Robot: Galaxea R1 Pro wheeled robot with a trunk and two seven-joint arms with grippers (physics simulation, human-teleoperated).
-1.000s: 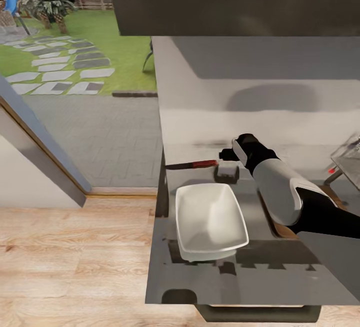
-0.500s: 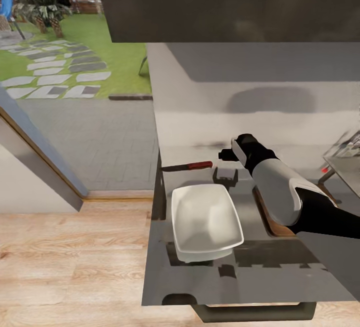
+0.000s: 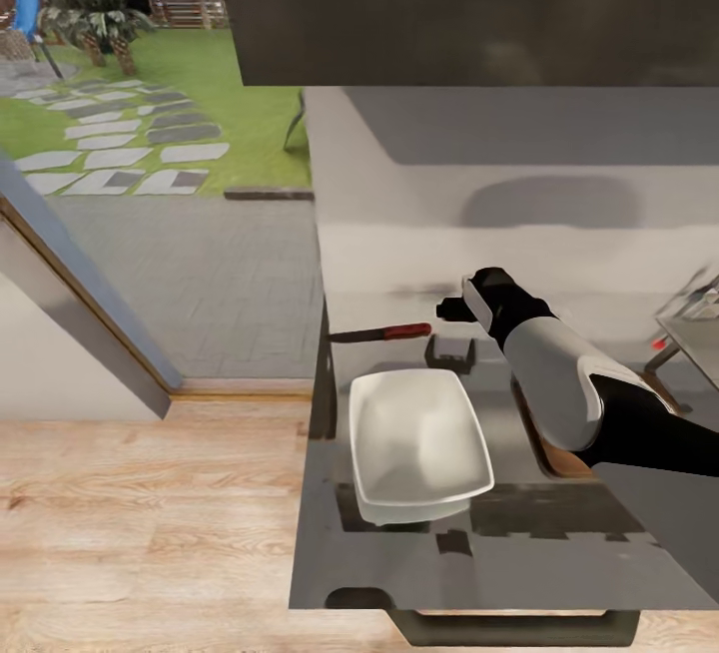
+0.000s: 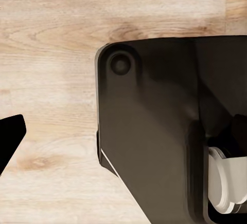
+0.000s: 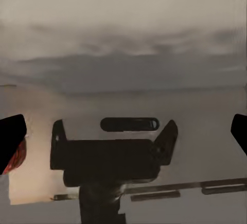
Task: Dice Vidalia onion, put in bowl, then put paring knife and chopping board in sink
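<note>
The robot's right arm (image 3: 559,373) reaches across a glossy grey worktop (image 3: 599,543), its black wrist hanging above the surface near the back wall. The right jaws (image 5: 123,126) stand wide apart in the right wrist view, one dark fingertip (image 5: 11,131) at each edge of the frame, with the worktop, the gripper's own reflection and, just inside the left fingertip, a bit of the red knife handle between them. The knife (image 3: 381,332) lies flat just beside the wrist, red handle toward the arm and dark blade pointing to the worktop's left edge. The white bowl (image 3: 419,443) sits in front of it, near but apart. The board (image 3: 551,455) shows as a brown strip under the forearm, to the right of the bowl. The sink (image 3: 699,328) peeks in at the far right, a red-tipped tap lever (image 3: 658,342) beside it. The left wrist view looks down on a wood floor (image 4: 51,54) and the robot's dark base (image 4: 149,131); whether the left jaws are open cannot be told.
</note>
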